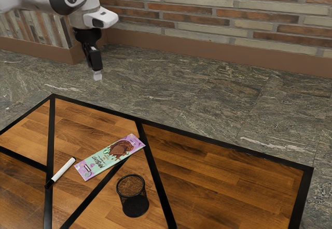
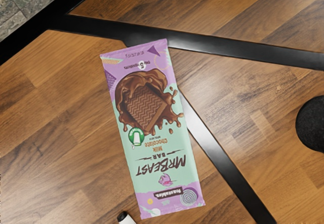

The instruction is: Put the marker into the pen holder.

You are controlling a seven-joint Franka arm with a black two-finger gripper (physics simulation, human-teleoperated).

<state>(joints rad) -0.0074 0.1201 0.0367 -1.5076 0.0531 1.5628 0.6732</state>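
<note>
High above the table's far edge in the exterior view hangs my gripper (image 1: 97,74), apart from the marker and the pen holder. The white marker (image 1: 63,170) lies flat on the wood, its black cap toward the exterior view's lower left. One end of the marker (image 2: 127,219) shows in the wrist view, just beyond the chocolate bar's end. The black mesh pen holder (image 1: 133,195) stands upright with its opening up. Part of the pen holder (image 2: 312,124) is also in the wrist view, cut off by the picture's border.
A purple and green chocolate bar (image 1: 109,157) lies flat between the marker and the far table edge, close to both marker and pen holder; the wrist view looks down on this chocolate bar (image 2: 152,127). Black strips cross the wooden table (image 1: 223,172).
</note>
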